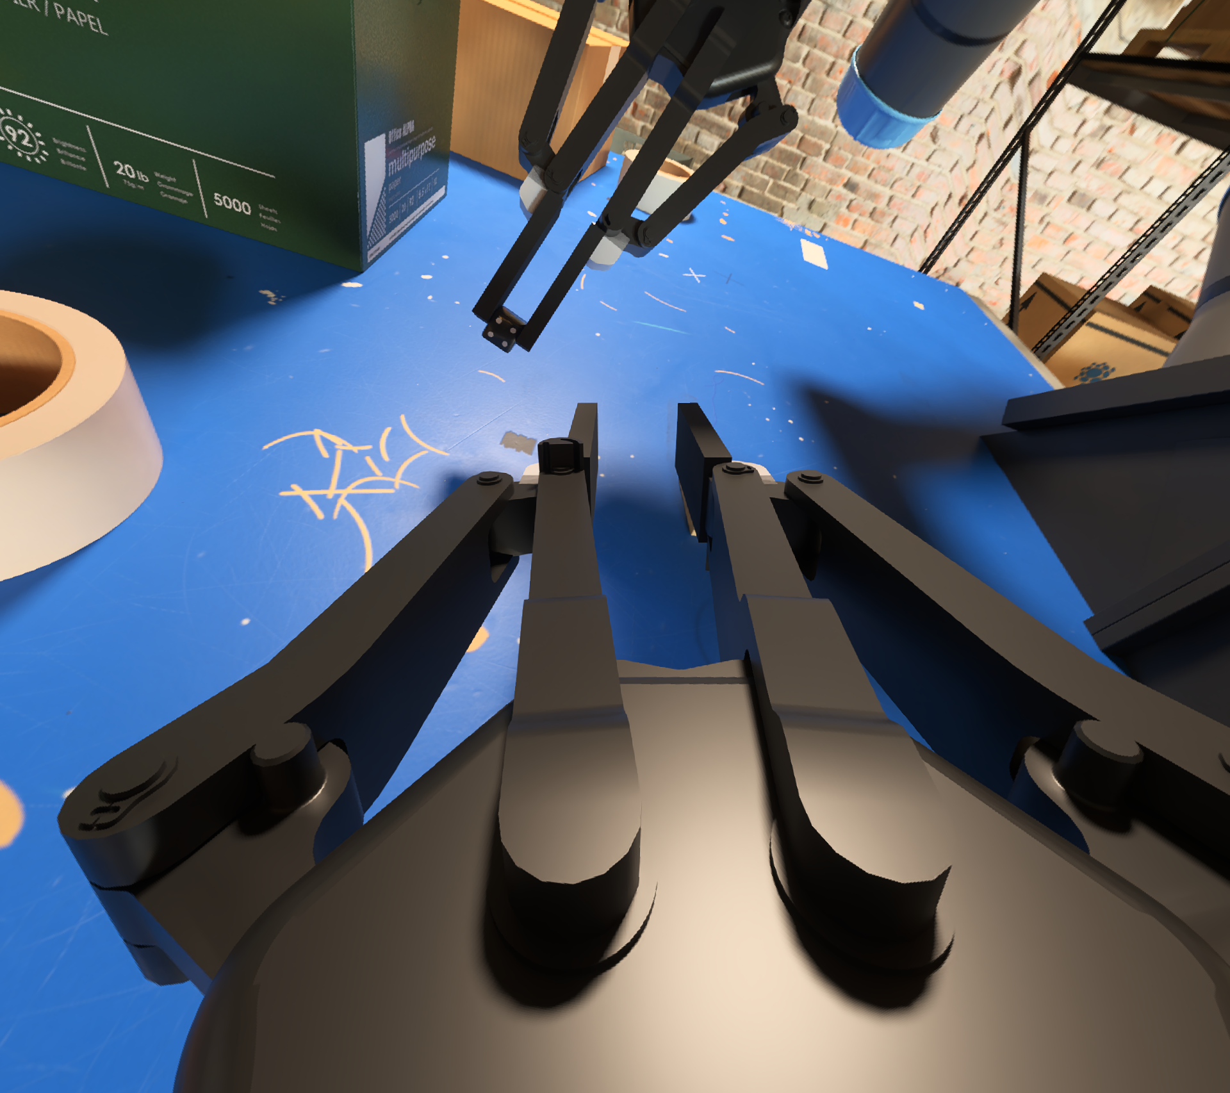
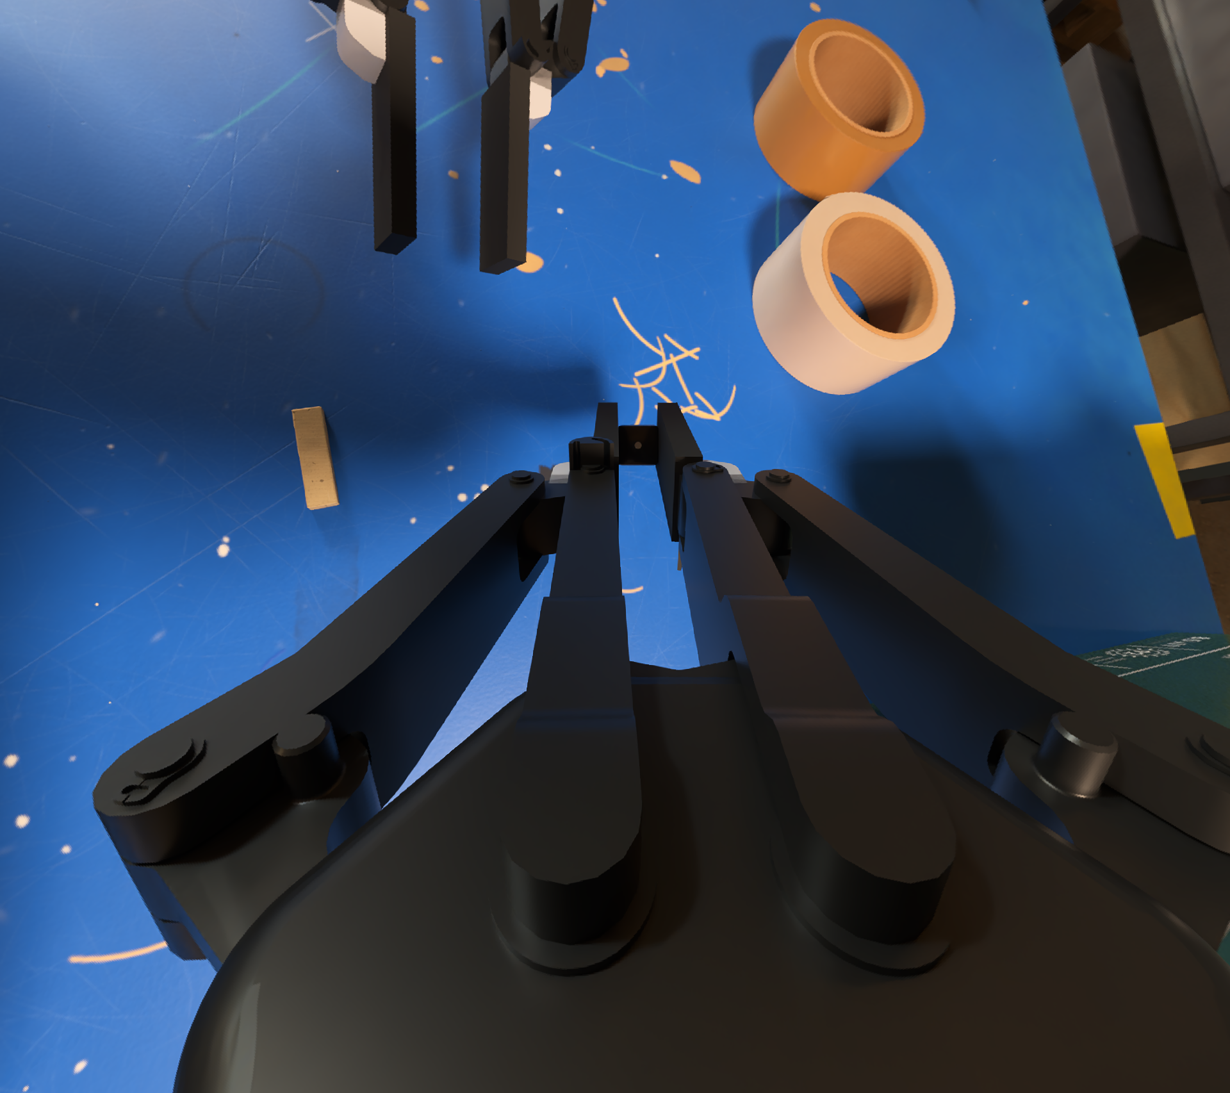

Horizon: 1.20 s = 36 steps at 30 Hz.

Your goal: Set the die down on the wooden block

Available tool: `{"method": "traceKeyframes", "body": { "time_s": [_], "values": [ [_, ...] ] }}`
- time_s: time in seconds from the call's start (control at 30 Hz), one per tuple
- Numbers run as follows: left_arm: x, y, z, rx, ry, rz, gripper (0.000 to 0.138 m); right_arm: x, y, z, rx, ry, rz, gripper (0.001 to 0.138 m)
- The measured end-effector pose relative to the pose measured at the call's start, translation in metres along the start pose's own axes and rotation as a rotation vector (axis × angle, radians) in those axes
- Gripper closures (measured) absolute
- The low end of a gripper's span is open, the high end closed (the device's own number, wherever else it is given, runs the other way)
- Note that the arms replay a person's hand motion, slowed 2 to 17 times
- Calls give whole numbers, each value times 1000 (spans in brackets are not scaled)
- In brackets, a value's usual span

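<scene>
Right gripper (image 2: pixel 637 419): nearest the lens, fingers clamped on the black die (image 2: pixel 637 444), which is held clear above the blue table (image 2: pixel 200 628). Wooden block (image 2: pixel 315 457): lying flat at 9 o'clock of the die, apart from it. Step in hand, as judged: the die is to be carried toward 9 o'clock, centred over the narrow block, lowered until touching, then released. Left gripper (image 2: pixel 449 255): fingers apart, nothing held, hanging at 11 o'clock; the direct path appears unobstructed by it. White tape roll (image 2: pixel 858 295) and brown tape roll (image 2: pixel 835 109): at 2 o'clock, close to each other. Green paper carton (image 1: pixel 200 62): recorded in the left wrist view at 10 o'clock.
</scene>
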State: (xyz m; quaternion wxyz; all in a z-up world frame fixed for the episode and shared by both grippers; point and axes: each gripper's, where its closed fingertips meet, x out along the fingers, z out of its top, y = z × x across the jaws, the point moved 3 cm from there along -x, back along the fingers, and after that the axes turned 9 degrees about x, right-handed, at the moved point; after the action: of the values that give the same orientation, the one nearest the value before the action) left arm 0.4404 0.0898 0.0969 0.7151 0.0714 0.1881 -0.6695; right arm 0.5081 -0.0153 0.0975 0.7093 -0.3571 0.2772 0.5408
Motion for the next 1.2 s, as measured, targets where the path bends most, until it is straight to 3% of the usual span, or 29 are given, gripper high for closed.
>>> {"method": "traceKeyframes", "body": {
  "time_s": [0.3,0.67,0.83,0.9,1.2],
  "values": [
    [10,-4,-12,92,110,41,98,3,8,-3,-30,56,48,123],
    [41,-13,-30,240,318,135,54,-21,18,-20,-1,51,27,123],
    [53,-17,-43,279,436,142,53,-30,21,-25,27,27,20,123],
    [54,-18,-47,298,472,145,61,-33,22,-26,35,18,16,123],
    [45,3,-42,309,484,238,81,-45,31,-27,40,-7,6,123]
  ]
}}
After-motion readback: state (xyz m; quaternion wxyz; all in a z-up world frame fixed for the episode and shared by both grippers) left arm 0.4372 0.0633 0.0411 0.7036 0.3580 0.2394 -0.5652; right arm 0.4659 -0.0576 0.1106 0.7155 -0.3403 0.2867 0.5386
